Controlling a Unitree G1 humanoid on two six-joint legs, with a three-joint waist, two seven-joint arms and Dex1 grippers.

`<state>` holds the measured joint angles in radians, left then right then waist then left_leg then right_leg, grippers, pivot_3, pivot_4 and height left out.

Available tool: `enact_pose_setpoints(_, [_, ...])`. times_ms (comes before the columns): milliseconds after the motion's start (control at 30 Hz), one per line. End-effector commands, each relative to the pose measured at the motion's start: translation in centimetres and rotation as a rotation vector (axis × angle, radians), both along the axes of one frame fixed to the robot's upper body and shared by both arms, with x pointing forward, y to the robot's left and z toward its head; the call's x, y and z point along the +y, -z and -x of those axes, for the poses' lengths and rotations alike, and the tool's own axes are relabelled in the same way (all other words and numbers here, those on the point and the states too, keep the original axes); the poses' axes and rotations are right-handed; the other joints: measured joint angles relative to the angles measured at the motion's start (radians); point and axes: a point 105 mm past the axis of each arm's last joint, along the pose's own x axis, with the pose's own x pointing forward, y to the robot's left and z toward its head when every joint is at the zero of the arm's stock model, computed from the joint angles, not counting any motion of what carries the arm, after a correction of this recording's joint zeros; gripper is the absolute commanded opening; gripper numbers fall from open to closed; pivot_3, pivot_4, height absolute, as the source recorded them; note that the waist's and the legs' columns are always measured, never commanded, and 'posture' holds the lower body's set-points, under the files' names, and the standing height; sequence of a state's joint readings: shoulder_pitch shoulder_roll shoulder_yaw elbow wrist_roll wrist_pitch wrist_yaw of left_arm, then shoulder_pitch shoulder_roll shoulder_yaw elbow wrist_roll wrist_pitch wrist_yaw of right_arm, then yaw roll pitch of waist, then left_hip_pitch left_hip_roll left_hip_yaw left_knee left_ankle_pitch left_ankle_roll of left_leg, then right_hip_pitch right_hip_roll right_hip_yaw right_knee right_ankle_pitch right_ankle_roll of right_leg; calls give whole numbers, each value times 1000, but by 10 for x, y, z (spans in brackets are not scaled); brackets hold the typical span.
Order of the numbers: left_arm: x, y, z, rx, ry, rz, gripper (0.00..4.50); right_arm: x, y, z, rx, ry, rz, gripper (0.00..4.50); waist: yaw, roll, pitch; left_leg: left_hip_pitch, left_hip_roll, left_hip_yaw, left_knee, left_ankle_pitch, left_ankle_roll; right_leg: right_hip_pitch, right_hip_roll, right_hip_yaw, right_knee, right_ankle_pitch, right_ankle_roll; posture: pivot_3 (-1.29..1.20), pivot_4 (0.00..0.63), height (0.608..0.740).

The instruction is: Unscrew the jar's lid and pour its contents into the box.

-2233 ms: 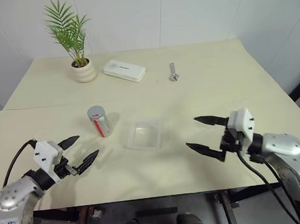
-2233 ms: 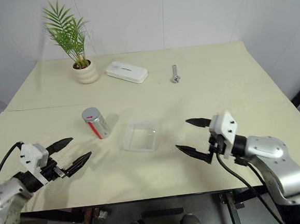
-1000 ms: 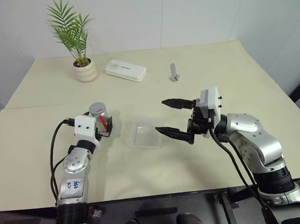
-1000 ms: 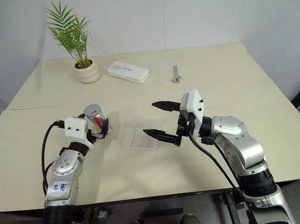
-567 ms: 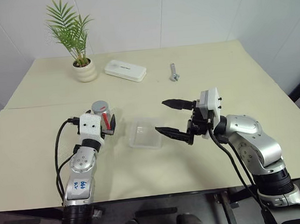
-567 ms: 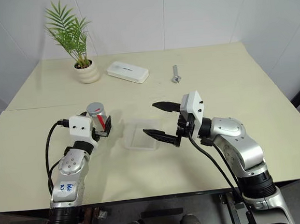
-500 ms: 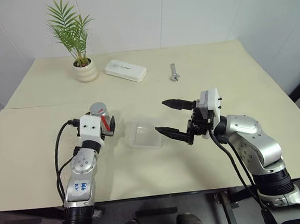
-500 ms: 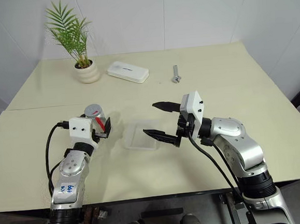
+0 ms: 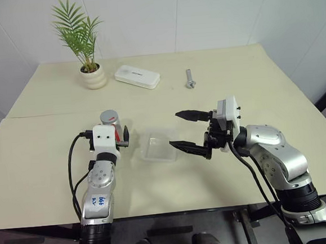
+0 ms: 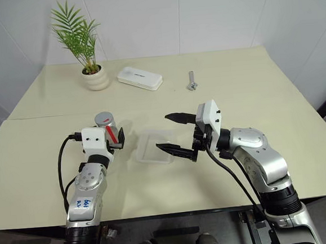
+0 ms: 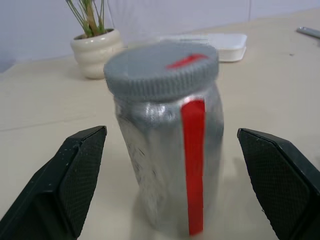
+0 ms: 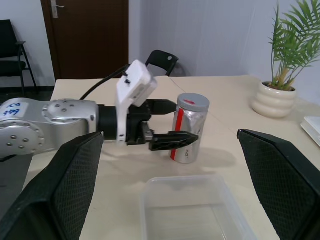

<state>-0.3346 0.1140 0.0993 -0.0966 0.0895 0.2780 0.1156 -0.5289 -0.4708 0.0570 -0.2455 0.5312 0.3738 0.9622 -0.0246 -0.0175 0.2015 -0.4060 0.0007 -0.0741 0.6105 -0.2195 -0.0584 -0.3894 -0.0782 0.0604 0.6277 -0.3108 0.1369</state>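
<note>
Left gripper: fingers spread wide, one on each side of the jar, neither touching it.
Jar: upright on the table between the left gripper's fingers, red stripe facing the wrist.
Lid: seated on the jar, red mark on top.
Contents: cannot tell; hidden by the jar's silvery wall.
Right gripper: fingers spread wide and empty, one above the other, pointing at the box and the jar.
Box: flat on the table just beyond the right fingertips, between the right gripper and the jar; apart from the jar.
Table: bears everything.
Obstruction: in the right wrist view, a left finger crosses in front of the jar.
White case: well beyond the jar, far side.
Plant pot: beside the white case.
Wrench: well beyond the right gripper, lying alone.
</note>
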Motion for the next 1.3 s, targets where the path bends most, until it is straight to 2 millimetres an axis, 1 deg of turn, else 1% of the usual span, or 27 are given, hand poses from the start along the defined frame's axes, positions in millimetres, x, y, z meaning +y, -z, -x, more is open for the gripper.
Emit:
enact_pose_setpoints(33, [1,-9,-6,-30,-45,-4,4469,-3,-10,3,-32,-15,-4,4493,0,0,0,0,0,0,0,0,0,0,0,0,0,0,0,0,150,740])
enact_pose_setpoints(167, [3,-7,-14,-11,-103,20,4469,-4,-8,4,-23,-28,11,4493,0,0,0,0,0,0,0,0,0,0,0,0,0,0,0,0,150,740])
enact_pose_setpoints(300, [4,-6,-19,-2,-122,25,4469,-4,-7,4,-19,-35,14,4493,-2,0,0,0,0,0,0,0,0,-1,0,0,0,0,1,0,150,740])
enact_pose_setpoints(400, [6,-5,-20,7,-131,25,3868,-4,-6,5,-16,-34,11,4500,-1,0,0,0,0,0,0,0,0,-1,0,0,0,0,1,0,150,740])
enact_pose_setpoints(500, [8,-5,-18,6,-134,18,3061,-4,-5,5,-13,-33,9,4500,-1,0,0,-1,0,0,0,0,0,-1,0,0,0,0,1,0,150,740])
enact_pose_setpoints(567, [11,-7,-15,-3,-133,9,2426,-4,-4,5,-10,-30,7,4500,-1,0,0,-1,0,0,0,0,0,-1,0,0,0,0,1,0,150,740])
enact_pose_setpoints(633, [14,-12,-11,-27,-121,1,1967,-4,-3,4,-8,-28,4,4500,-3,0,0,-1,0,0,0,0,0,-1,0,0,0,0,1,0,150,740])
enact_pose_setpoints(767, [19,-26,0,-90,-45,-11,1967,-3,-1,4,-1,-26,2,4500,-2,0,0,-1,0,0,-1,0,0,-1,0,0,0,0,1,0,150,740])
enact_pose_setpoints(833, [26,-34,8,-116,-7,-23,1967,-3,0,4,3,-21,-1,4500,-2,0,0,-1,0,0,-1,0,0,-1,0,0,0,0,1,0,150,740])
enact_pose_setpoints(967, [42,-53,23,-123,165,-44,1967,-5,-1,1,4,14,-6,4500,-3,0,0,-1,0,0,-1,0,0,-1,0,0,0,0,0,0,150,740])
enact_pose_setpoints(1033, [45,-67,32,-100,317,-17,1967,-5,-6,-2,3,43,-19,4500,-3,0,0,-1,1,0,-2,0,-1,-2,0,0,0,0,-1,0,150,740])
enact_pose_setpoints(1100, [38,-74,40,-44,481,-7,1967,-2,-13,-6,10,72,-30,4500,-4,0,0,-1,1,0,-2,0,-1,-2,0,0,0,-1,-1,0,150,740])
enact_pose_setpoints(1133, [31,-76,46,-2,575,0,1967,0,-17,-7,15,82,-30,4500,-3,0,0,-1,1,0,-2,0,-1,-2,0,0,0,-1,-1,0,150,740])
enact_pose_setpoints(1167, [24,-78,52,42,667,-13,1967,5,-25,-6,21,69,-52,4500,-3,0,1,-1,1,0,-2,0,-1,-2,0,0,0,-1,-1,0,150,740])
enact_pose_setpoints(1233, [11,-74,63,159,825,10,1967,15,-40,-2,35,41,-81,4500,-4,0,1,-1,1,1,-2,0,-1,-2,-1,0,0,-1,-2,0,150,740])
enact_pose_setpoints(1300, [1,-72,69,229,928,18,1967,25,-55,4,50,-11,-121,4500,-4,0,1,-1,1,0,-4,0,-1,-3,-1,0,0,-1,-2,0,150,740])
